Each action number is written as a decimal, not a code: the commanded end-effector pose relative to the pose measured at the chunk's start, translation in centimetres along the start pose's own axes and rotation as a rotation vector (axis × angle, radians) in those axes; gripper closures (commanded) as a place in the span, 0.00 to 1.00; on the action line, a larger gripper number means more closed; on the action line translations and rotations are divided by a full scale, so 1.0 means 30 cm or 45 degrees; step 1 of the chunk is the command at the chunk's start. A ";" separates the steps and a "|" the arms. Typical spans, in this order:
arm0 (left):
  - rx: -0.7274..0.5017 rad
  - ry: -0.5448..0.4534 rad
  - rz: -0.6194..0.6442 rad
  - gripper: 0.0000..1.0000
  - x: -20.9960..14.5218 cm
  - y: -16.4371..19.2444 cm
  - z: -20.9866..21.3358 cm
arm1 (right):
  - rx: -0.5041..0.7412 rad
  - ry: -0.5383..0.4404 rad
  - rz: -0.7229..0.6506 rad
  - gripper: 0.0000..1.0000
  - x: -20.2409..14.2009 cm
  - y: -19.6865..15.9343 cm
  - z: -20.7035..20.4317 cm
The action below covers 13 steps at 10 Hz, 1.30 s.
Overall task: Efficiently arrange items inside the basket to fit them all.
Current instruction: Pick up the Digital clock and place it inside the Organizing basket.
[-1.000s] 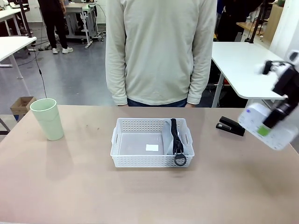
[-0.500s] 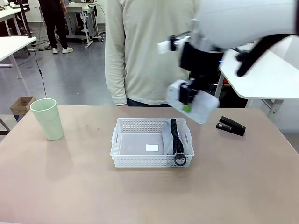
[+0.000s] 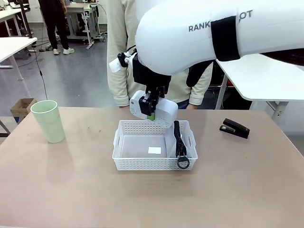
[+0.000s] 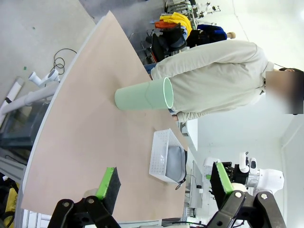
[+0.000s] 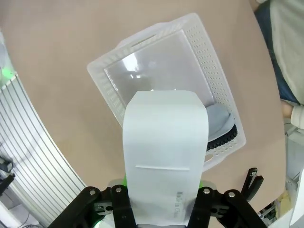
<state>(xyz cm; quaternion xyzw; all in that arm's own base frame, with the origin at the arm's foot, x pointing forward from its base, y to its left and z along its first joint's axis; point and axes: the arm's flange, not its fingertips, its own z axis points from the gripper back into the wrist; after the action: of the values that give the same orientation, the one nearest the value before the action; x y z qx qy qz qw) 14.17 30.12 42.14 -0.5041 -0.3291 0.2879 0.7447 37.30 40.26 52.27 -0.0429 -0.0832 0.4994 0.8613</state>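
Note:
My right gripper [image 3: 151, 111] is shut on the white box device [image 3: 156, 110] and holds it tilted just above the far rim of the white basket [image 3: 142, 164]. The grey pouch [image 3: 174, 141] with its black strap lies in the basket's right end. From the right wrist, the box [image 5: 165, 147] hangs over the basket [image 5: 142, 38], with the pouch [image 5: 221, 119] at one end and the black stapler [image 5: 251, 181] beyond. The pale green cup [image 3: 48, 121] stands at the table's left. The stapler [image 3: 235, 128] lies at the right. My left gripper [image 4: 165, 183] is open and away from the things.
A person in a pale sweater [image 3: 123, 47] stands at the far side of the table, hands down at the sides. The basket's left half has a bare floor with a small white label [image 3: 154, 150]. The large white right arm [image 3: 223, 33] spans the upper middle.
My right arm has swung from the table's right side leftwards, carrying the white box from beside the stapler to just over the basket's far rim.

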 end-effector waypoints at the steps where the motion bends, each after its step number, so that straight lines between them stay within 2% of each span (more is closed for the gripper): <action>1: -0.026 -0.017 -0.030 0.00 0.001 -0.002 0.005 | -0.019 -0.019 -0.064 0.50 -0.037 -0.003 0.046; 5: -0.026 -0.017 -0.030 0.00 0.001 -0.002 0.005 | -0.014 -0.014 -0.029 0.49 -0.015 -0.015 0.036; 9: -0.026 -0.017 -0.030 0.00 0.001 -0.002 0.005 | 0.083 -0.084 0.181 0.49 0.018 0.008 -0.283; 13: -0.026 -0.017 -0.030 0.00 0.001 -0.002 0.005 | 0.090 -0.119 0.220 0.49 0.055 -0.013 -0.474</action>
<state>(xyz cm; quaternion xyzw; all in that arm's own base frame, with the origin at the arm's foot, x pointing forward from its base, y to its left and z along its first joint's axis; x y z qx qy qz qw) 14.15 30.19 42.14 -0.5037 -0.3291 0.2880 0.7450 40.40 42.04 38.89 0.0065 -0.0794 0.5701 0.8177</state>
